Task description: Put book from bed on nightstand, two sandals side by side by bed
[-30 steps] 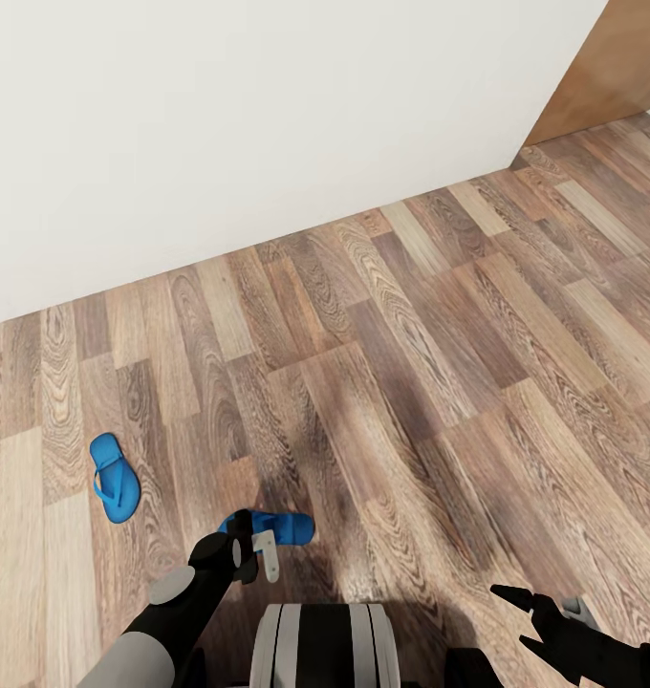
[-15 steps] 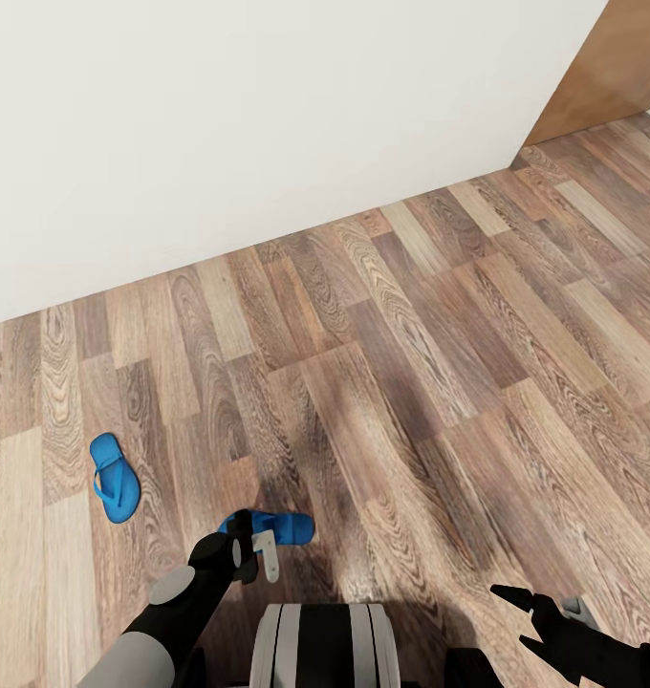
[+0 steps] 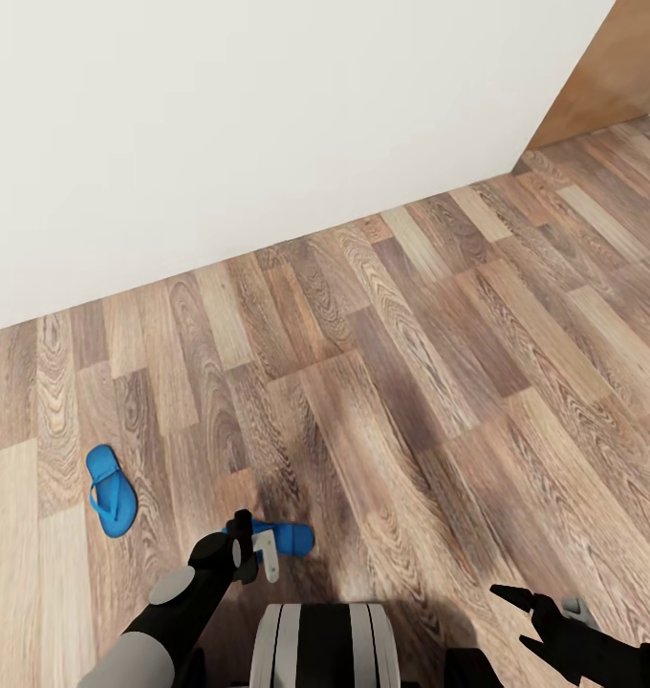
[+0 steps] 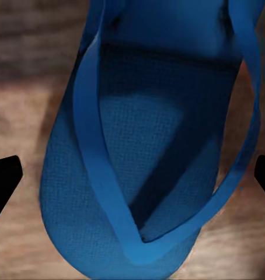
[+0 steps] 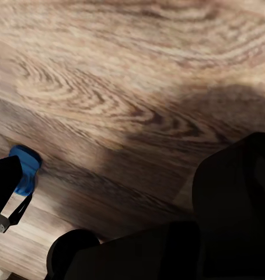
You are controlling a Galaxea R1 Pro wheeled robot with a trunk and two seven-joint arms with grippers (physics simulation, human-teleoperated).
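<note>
Left gripper (image 3: 258,552): fingers spread wide, one dark tip at each side of the near sandal (image 4: 150,146) in the left wrist view, not touching it. That sandal lies flat on the wood-plank floor (image 3: 411,382), straps up, just ahead of the robot's base. The second sandal (image 3: 110,489) lies well apart, toward the white wall (image 3: 268,115). Right gripper (image 3: 535,612): low over bare planks, fingers parted, holding nothing

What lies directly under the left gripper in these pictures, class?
A bright blue sandal lies flat on the wood-plank floor beneath the left gripper, straps facing up, between the open fingers. In the head view the gripper covers one end of it.
</note>
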